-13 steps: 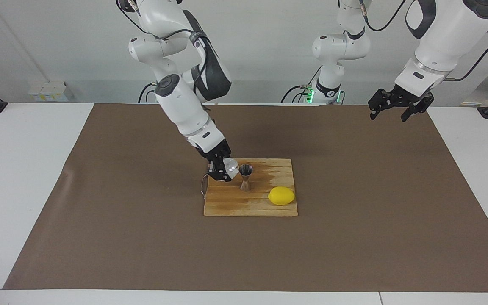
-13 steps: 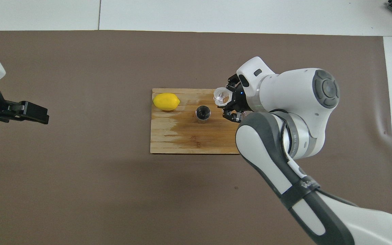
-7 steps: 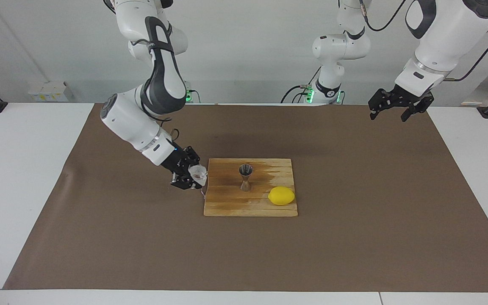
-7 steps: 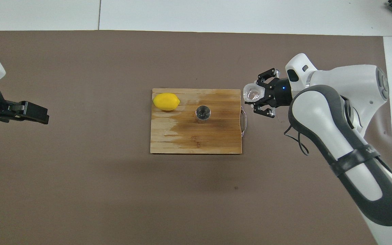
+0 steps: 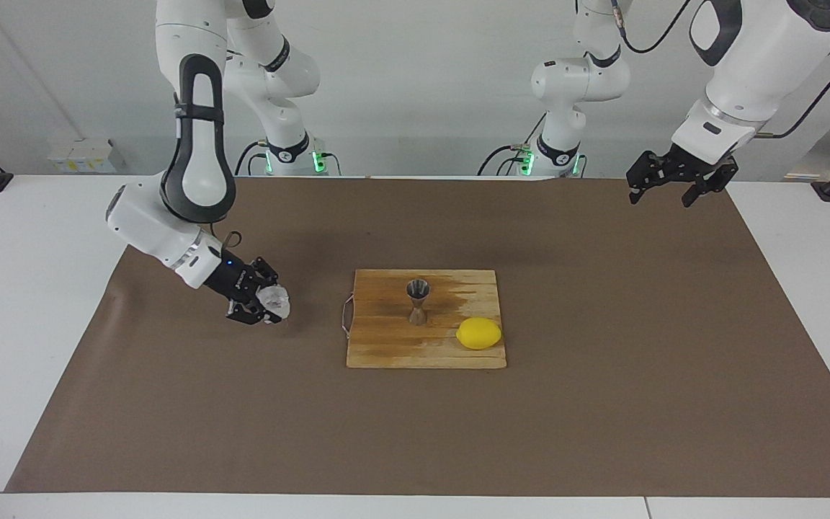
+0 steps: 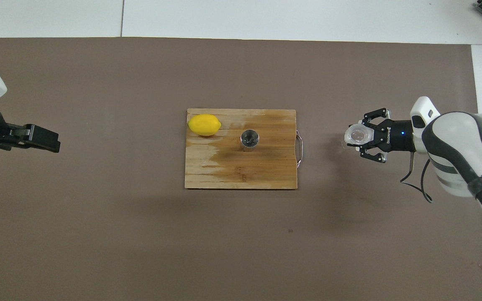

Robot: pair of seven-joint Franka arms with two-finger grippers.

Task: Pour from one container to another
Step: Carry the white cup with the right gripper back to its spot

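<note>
My right gripper point(image 5: 265, 305) is shut on the small clear faceted glass point(image 5: 275, 302), holding it low over the brown mat, off the board toward the right arm's end of the table. I cannot tell whether the glass touches the mat. In the overhead view the glass point(image 6: 357, 135) shows its open mouth upward in the right gripper point(image 6: 364, 138). The steel hourglass jigger point(image 5: 418, 302) stands upright on the wooden board point(image 5: 386, 346); it also shows in the overhead view point(image 6: 249, 139). My left gripper point(image 5: 674, 191) hangs open and empty, waiting in the air.
A yellow lemon point(image 5: 478, 333) lies on the board point(image 6: 224, 175) beside the jigger, toward the left arm's end. The board has a wire handle point(image 6: 300, 143) on the edge facing the glass. A brown mat point(image 5: 602, 360) covers the table. The left gripper point(image 6: 42, 140) shows over the mat's edge.
My right gripper carried the glass away from the jigger, off the board and out over the mat toward the right arm's end, turning it upright. The left arm has not moved.
</note>
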